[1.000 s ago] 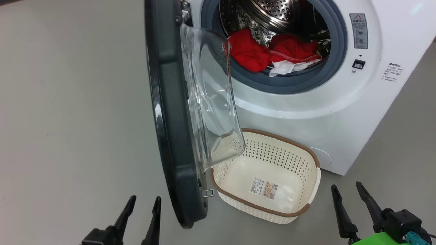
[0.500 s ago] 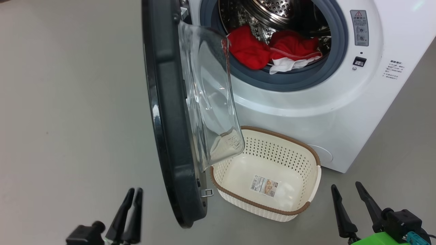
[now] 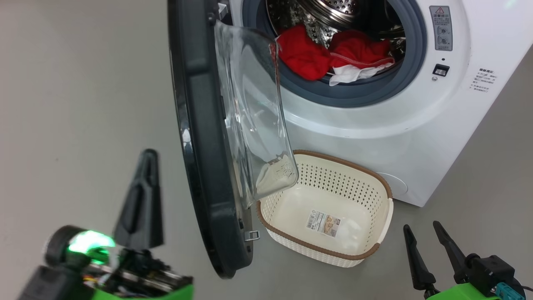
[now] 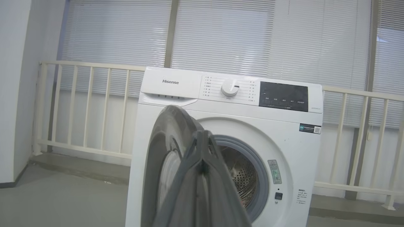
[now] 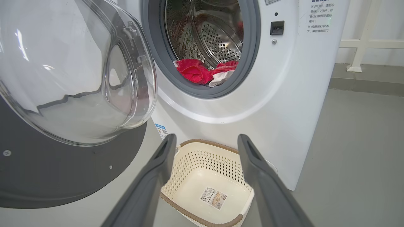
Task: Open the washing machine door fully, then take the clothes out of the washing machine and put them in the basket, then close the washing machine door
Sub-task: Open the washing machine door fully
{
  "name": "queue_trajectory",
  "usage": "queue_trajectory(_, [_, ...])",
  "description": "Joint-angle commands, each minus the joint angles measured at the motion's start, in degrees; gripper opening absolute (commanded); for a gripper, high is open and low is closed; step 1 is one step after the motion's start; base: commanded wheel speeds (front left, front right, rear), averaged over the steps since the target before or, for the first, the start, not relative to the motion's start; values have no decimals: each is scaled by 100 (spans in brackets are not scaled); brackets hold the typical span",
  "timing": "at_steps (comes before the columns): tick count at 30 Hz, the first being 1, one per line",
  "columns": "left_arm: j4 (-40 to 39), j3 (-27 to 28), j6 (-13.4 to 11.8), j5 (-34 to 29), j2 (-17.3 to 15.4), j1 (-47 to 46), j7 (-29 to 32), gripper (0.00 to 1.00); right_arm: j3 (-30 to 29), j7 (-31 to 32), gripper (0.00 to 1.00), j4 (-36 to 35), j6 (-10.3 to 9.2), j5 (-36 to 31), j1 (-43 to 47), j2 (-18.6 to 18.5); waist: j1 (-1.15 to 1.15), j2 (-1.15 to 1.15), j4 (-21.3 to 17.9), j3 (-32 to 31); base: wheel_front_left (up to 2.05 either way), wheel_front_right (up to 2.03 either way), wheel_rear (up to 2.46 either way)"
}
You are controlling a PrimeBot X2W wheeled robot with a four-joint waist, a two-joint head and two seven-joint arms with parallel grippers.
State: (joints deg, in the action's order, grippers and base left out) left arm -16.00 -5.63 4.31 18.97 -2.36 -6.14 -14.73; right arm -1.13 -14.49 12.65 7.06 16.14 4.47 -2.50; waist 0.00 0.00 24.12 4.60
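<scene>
Standing by basket [image 3: 333, 183], open door [image 3: 200, 146], railing [image 4: 94, 65] bkgd

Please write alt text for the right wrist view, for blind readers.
Red and white clothes lie in the open washing machine, above a cream basket on the floor. The door hangs open at left; the right tool is open in the foreground.

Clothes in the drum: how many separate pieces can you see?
2: a red shirt bunched at the front of the drum, and a white cloth draped onto the grey seal beside it. Others may be hidden.
</scene>
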Motion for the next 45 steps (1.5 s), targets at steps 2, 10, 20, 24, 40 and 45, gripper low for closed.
queue_trajectory(2, [-306, -210, 65, -90, -52, -131, -27, 0, 157, -51, 100, -150, 43, 5, -193, -38, 0, 0, -15, 5, 0, 0, 0])
queue_trajectory(10, [542, -1471, 266, -72, -52, 178, -27, 0, 214, -51, 100, -167, 43, 20, -209, -38, 0, 0, -64, 32, 0, 0, 0])
queue_trajectory(20, [1901, -1841, 303, 231, -52, 89, -27, 0, 246, -51, 100, -161, 43, 7, -222, -38, 0, 0, -99, 54, 0, 0, 0])
queue_trajectory(24, [2041, -1677, 195, 286, -52, 72, -27, 0, 246, -51, 100, -172, 43, 1, -212, -38, 0, 0, -101, 52, 0, 0, 0])
queue_trajectory(40, [2002, -678, -91, 341, -52, 286, -27, 0, 195, -51, 100, -198, 43, -15, -207, -38, 0, 0, 79, 92, 0, 0, 0])
queue_trajectory(45, [2019, -128, -63, 410, -52, 272, -27, 0, 223, -51, 100, -206, 43, -31, -241, -38, 0, 0, 95, 147, 0, 0, 0])
